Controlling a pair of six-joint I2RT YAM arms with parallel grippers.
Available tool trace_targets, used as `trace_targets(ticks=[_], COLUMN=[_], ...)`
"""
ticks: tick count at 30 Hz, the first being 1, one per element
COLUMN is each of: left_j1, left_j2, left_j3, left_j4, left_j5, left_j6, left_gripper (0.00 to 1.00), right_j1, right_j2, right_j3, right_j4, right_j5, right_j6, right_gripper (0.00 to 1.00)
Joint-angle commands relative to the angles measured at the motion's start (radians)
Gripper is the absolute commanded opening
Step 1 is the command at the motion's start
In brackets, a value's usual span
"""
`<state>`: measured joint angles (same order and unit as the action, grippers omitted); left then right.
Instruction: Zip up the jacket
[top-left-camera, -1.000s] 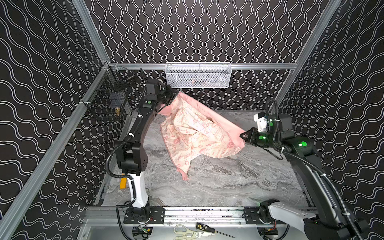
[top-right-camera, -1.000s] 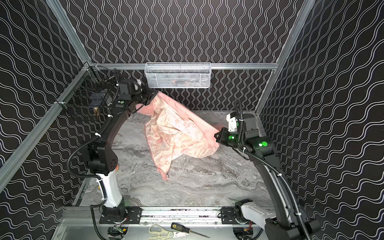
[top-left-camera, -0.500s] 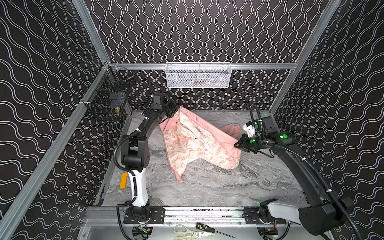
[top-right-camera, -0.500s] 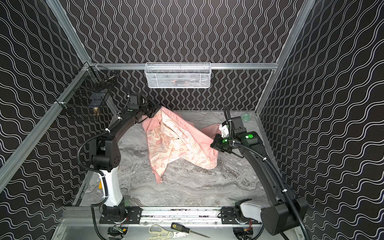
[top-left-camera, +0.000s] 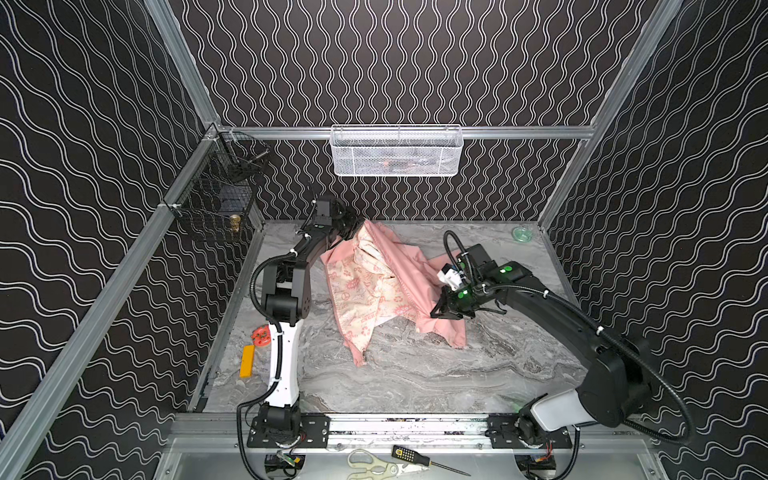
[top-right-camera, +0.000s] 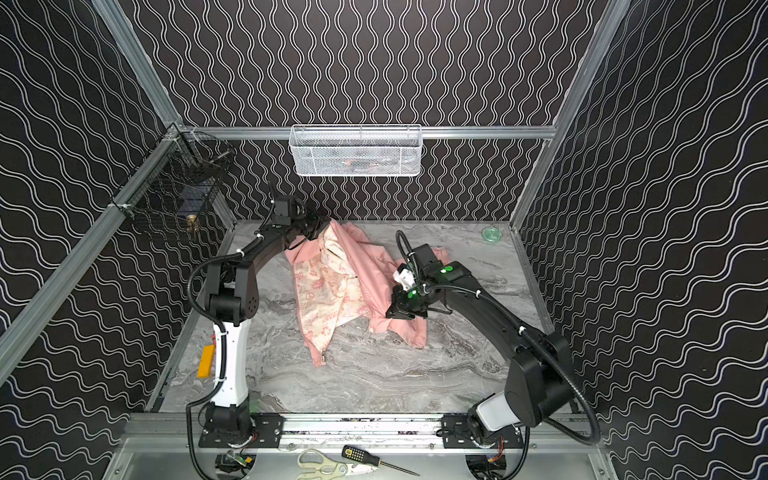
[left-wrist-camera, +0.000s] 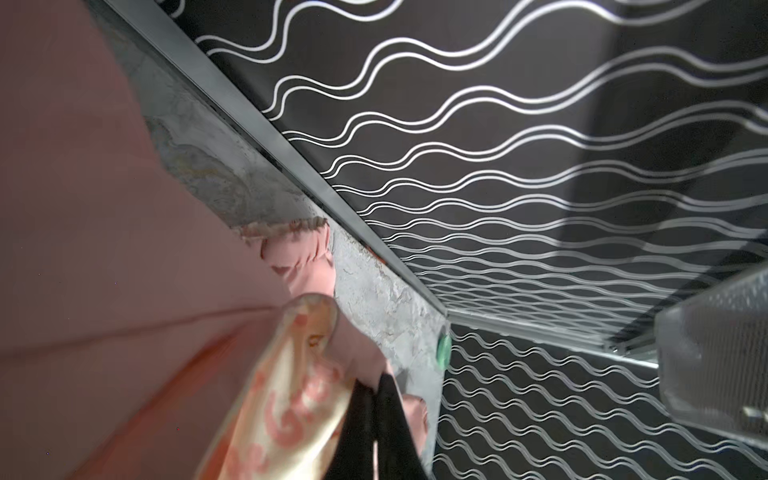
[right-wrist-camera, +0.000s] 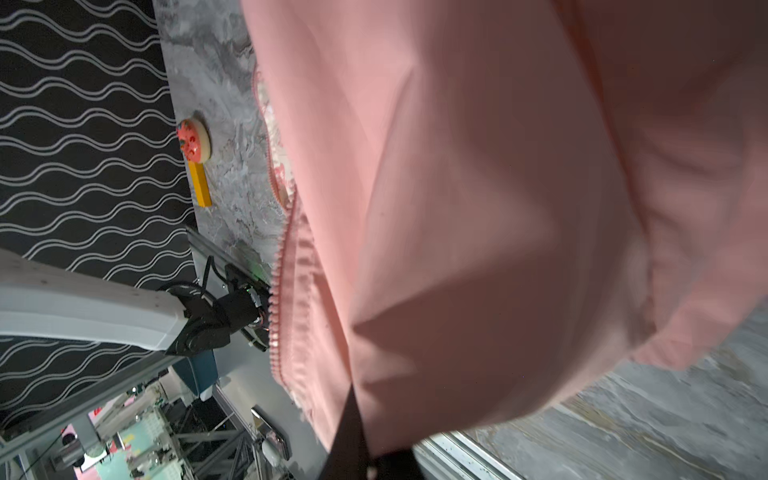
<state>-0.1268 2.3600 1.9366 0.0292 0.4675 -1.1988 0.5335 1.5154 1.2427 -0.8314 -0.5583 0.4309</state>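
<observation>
Black walls (top-left-camera: 395, 62) printed with white wavy lines close in three sides. A white mesh basket (top-left-camera: 397, 151) hangs on a silver rail (top-left-camera: 519, 132) across the back wall. Left of the basket, in the corner, a black wire cage (top-left-camera: 216, 199) hangs from a second rail (top-left-camera: 124, 270). Below the basket lies the desk (top-left-camera: 415, 374), grey, marbled and evenly lit. Farthest from the basket, a metal beam (top-left-camera: 415, 420) edges the desk's front.

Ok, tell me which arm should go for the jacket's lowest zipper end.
Right, probably. The right gripper is nearer the zipper end; the left gripper holds the jacket up at the back.
</observation>
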Motion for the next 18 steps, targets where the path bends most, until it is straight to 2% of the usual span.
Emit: trace_targets(ticks=[1,3,6,7,8,10,14,18], left_j1=[0.018,0.028,0.050,0.058,0.069,0.092,0.115,0.123], left_j2=[-0.003,-0.032,-0.080,-0.093,-0.099,-0.107,-0.153,-0.236], left_j3=[-0.001,0.002,-0.005,-0.004,0.000,0.003,-0.005,-0.055], left_j4=[0.136,0.040,-0.079,-0.117,-0.145,-0.178,-0.260,-0.345], left_j5=[-0.027,-0.061,-0.113,-0.127,-0.129,-0.113,-0.117,-0.117], left_j6=[-0.061,-0.011,0.071,0.090,0.101,0.118,0.176,0.258], left_gripper=[0.00,0.00,0.27,0.36,0.41,0.49,0.53,0.54], right_j1=[0.039,0.048,0.048,0.047,0.045,0.036,-0.011,-0.137], right_j2=[0.050,0.082,0.109,0.114,0.115,0.116,0.129,0.194], right_j3=[0.033,0.053,0.073,0.081,0.090,0.116,0.177,0.229], right_j4=[-0.052,-0.079,-0.100,-0.104,-0.107,-0.113,-0.100,-0.061], right_j5=[-0.099,-0.100,-0.098,-0.086,-0.075,-0.065,0.024,0.140], right_j6=[-0.069,-0.094,-0.119,-0.124,-0.125,-0.132,-0.110,-0.032], right_gripper=[0.00,0.09,0.30,0.42,0.50,0.60,0.68,0.70])
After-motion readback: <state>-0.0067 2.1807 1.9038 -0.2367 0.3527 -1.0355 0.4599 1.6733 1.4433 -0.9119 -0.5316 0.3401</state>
